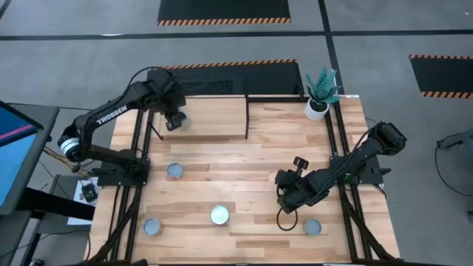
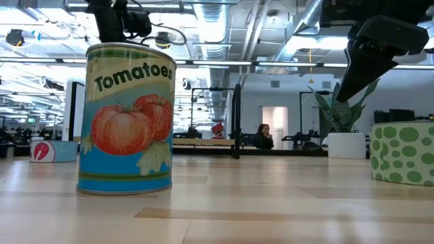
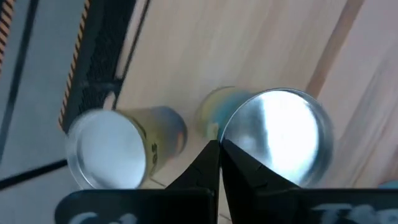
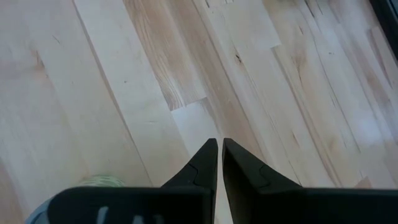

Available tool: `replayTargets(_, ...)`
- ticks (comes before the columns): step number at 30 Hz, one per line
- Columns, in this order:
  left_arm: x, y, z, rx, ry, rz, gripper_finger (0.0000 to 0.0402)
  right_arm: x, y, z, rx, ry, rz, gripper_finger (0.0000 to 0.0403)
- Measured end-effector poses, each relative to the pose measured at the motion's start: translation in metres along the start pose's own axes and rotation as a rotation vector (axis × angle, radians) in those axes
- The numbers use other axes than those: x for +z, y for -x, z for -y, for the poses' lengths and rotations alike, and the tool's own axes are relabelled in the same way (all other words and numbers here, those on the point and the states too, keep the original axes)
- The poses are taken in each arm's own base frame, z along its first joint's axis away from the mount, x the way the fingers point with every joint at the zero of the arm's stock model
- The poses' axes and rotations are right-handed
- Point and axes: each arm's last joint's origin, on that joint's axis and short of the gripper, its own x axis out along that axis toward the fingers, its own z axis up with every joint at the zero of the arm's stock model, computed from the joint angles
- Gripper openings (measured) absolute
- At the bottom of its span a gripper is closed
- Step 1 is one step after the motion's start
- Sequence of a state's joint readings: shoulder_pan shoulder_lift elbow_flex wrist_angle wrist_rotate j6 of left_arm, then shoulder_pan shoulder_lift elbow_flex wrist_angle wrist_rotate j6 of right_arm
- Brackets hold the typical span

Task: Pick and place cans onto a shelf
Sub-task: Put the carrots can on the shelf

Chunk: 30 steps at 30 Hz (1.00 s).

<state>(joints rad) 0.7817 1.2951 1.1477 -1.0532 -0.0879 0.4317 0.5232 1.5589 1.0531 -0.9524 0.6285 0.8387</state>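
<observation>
High view: the left gripper (image 1: 174, 120) sits at the upper left of the frame, over the left end of the shelf (image 1: 214, 118). The left wrist view shows its jaws pressed together, tips meeting, nothing between them. Two cans stand on the shelf just beyond the tips: one with a silver top (image 3: 277, 134) right of the jaw line, one with a yellowish side (image 3: 118, 149) left of it. Neither is between the jaws. In the high view these two are hidden under the gripper.

The right gripper (image 1: 284, 196) hangs over the tabletop (image 1: 244, 166) at lower centre-right of the frame. Right wrist view: jaws together, only a thin slit between the tips, over bare planks. A green-spotted can edge (image 4: 102, 182) shows at the lower left of that frame, beside the jaws, not in them.

Four cans stand loose on the tabletop in the high view: one at left centre (image 1: 175, 171), one at lower left (image 1: 152, 227), one at lower centre (image 1: 220, 215), one at lower right (image 1: 312, 226), the last near the right gripper.

Low view: a tomato can (image 2: 126, 119) stands upright at left, close to the lens.
</observation>
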Motion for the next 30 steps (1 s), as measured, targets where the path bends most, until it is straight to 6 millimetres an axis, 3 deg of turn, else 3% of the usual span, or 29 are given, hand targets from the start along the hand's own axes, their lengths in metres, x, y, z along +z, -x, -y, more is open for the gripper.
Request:
replayTargets(11,0.000,-0.014,-0.006,0.023,0.019,-0.084,0.0000,0.000,0.000,0.000,-0.002,0.002,-0.001,0.0049)
replayTargets(16,-0.001,-0.014,-0.009,0.108,0.021,-0.122,0.0000,0.000,0.000,0.000,-0.002,0.002,-0.001,0.0049)
replayTargets(30,-0.001,-0.014,-0.009,0.103,0.024,-0.122,0.0001,0.000,0.000,0.000,0.001,-0.001,-0.001,0.0049)
